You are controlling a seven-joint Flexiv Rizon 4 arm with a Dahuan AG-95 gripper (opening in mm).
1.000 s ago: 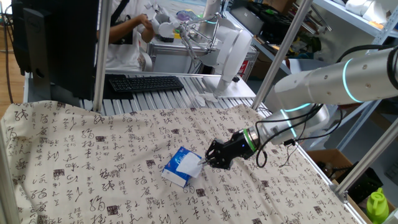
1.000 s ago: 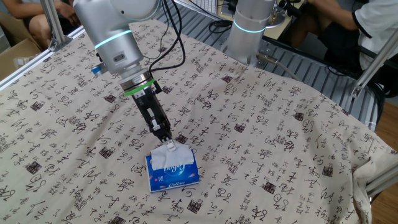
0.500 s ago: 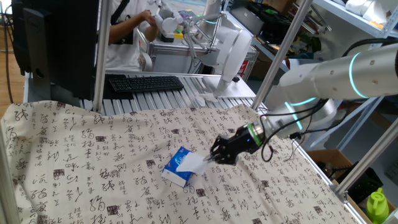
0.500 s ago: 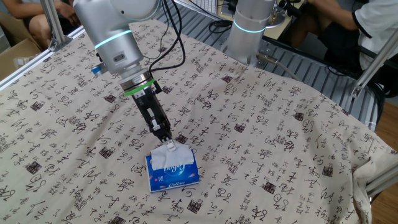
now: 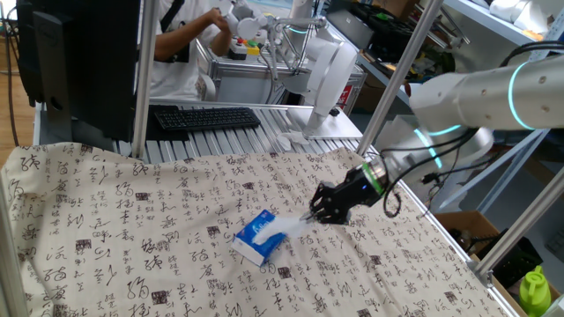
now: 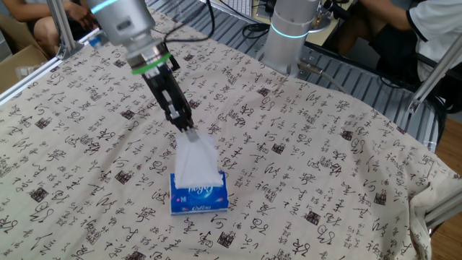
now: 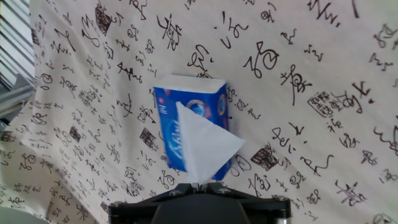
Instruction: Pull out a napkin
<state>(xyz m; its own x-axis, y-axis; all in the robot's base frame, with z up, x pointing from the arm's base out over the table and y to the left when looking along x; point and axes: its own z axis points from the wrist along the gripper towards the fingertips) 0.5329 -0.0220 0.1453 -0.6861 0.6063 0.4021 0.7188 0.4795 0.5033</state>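
Note:
The white napkin (image 6: 195, 160) is stretched into a taut triangle between the blue-and-white tissue pack (image 6: 198, 198) and my gripper (image 6: 189, 128), which is shut on its tip above the pack. From the side, the napkin (image 5: 293, 227) runs from the pack (image 5: 256, 239) up to the gripper (image 5: 312, 217). Looking along the fingers, the napkin (image 7: 202, 146) widens away from the closed jaws (image 7: 200, 184) toward the pack (image 7: 191, 127) below. Its lower end still sits in the pack's opening.
A cloth printed with black characters (image 5: 132, 238) covers the table. Behind the table are a keyboard (image 5: 204, 117), metal frame posts (image 5: 141, 79) and a person at a bench. A second robot base (image 6: 292, 36) stands at the far edge.
My gripper has risen and moved away from the pack, drawing the napkin out longer into a stretched triangle. The pack has shifted slightly on the cloth.

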